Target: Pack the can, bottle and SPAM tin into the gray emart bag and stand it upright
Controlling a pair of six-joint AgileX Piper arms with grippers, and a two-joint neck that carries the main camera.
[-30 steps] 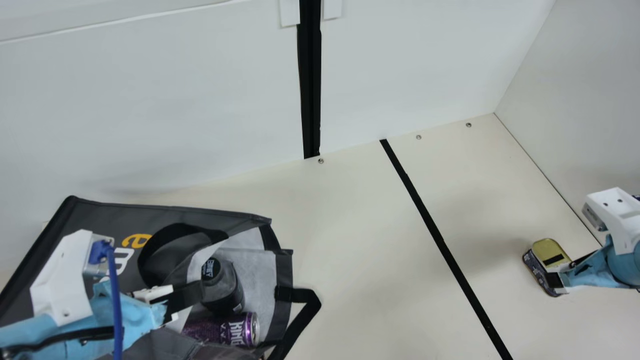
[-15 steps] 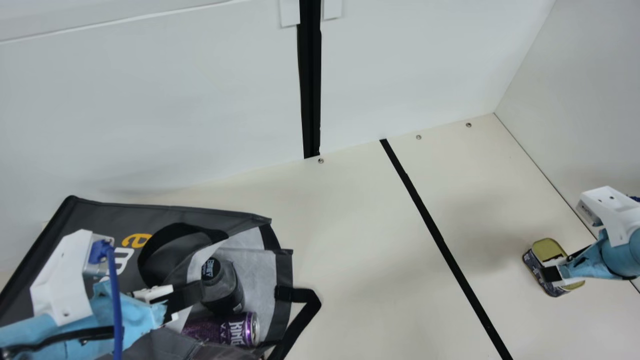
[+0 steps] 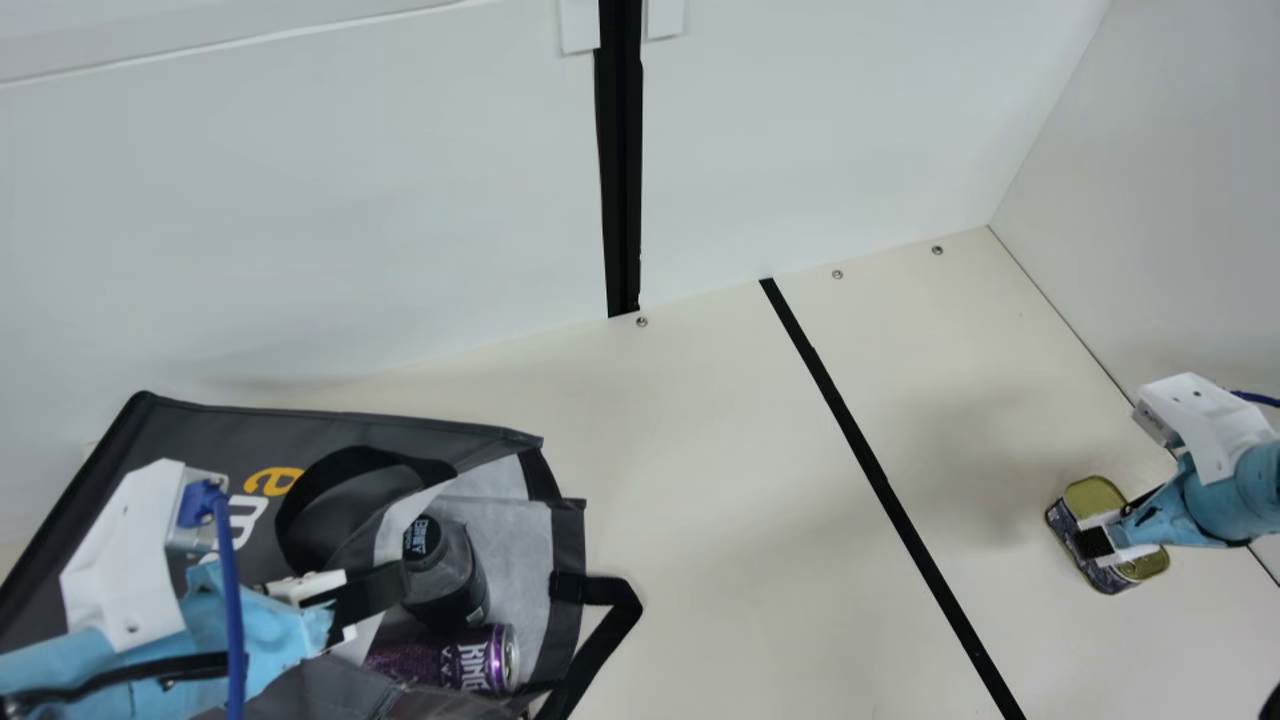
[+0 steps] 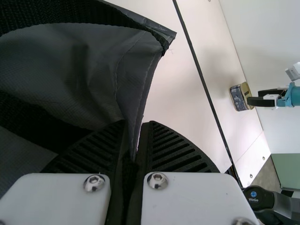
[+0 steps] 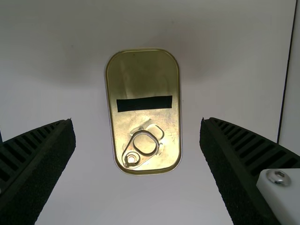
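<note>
Lying on its side, the bag (image 3: 200, 425) pointed its mouth rightward in the main view. The left end effector (image 3: 398, 583) was closed on a fold of the bag, pinched between its ribbed fingers. Inside the mouth, the bottle (image 3: 445, 575) tilted, its round printed end uppermost; the can (image 3: 450, 660) lay just beside it, long axis nearly level across the view, silver end facing right. A black line (image 3: 880, 480) crossed the surface (image 3: 720, 450). Farther right, the tin (image 3: 1093, 497) rested flat, ring-pull lid up, long axis slanting from upper left to lower right. Over it, the right end effector (image 3: 1095, 543) was spread wide, a finger off each long side, holding nothing.
</note>
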